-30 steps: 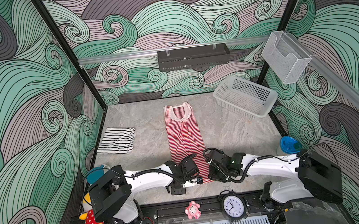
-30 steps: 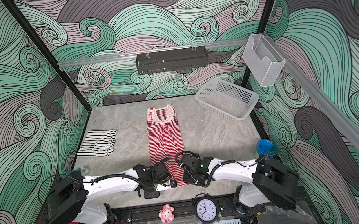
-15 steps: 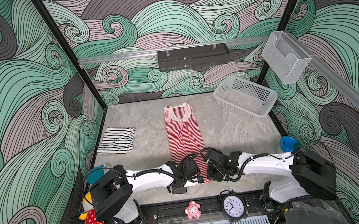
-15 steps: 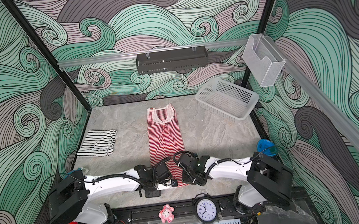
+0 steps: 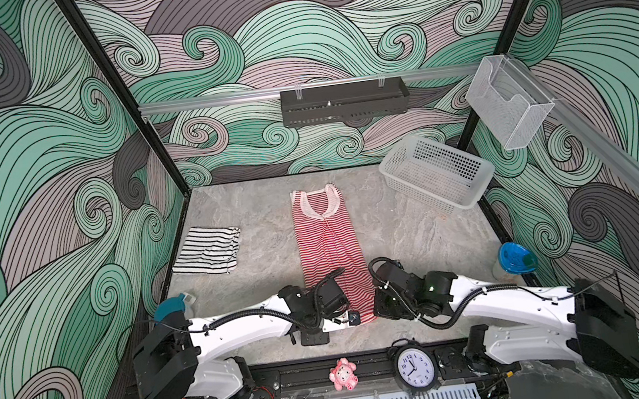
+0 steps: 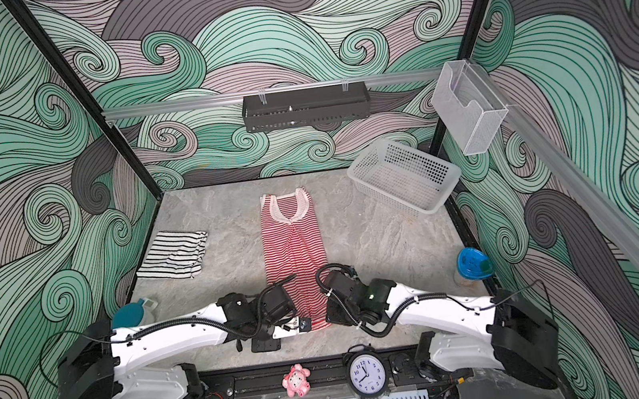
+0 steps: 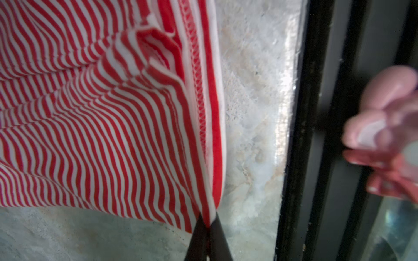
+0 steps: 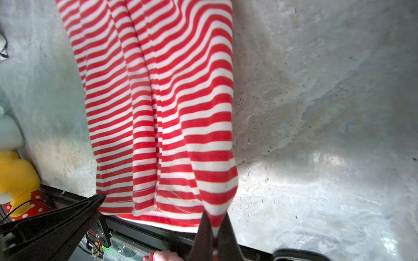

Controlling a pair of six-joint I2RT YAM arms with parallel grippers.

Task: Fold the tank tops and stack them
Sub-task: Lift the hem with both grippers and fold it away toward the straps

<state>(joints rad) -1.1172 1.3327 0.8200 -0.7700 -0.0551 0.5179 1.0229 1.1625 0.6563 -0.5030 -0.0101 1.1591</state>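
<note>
The red-and-white tank top (image 5: 327,245) (image 6: 293,246) lies lengthwise in the middle of the table, folded narrow, with its pale neckline at the far end. Both grippers are at its near hem. My left gripper (image 7: 208,222) (image 5: 353,317) is shut on the hem's left corner. My right gripper (image 8: 214,223) (image 5: 378,311) is shut on the right corner, and the red-and-white tank top (image 8: 162,108) stretches away from it. The black-and-white tank top (image 5: 207,251) (image 6: 174,255) lies folded at the table's left edge, away from both arms.
A white mesh basket (image 5: 436,176) stands tilted at the back right. A clock (image 5: 415,368) and a pink toy (image 5: 343,373) sit on the front rail. A blue cup (image 5: 513,259) is at the right edge. A teal-lidded jug (image 5: 172,308) is at the left.
Both grippers have closed on the red-and-white tank top's near hem. The right arm has risen a little, over the hem.
</note>
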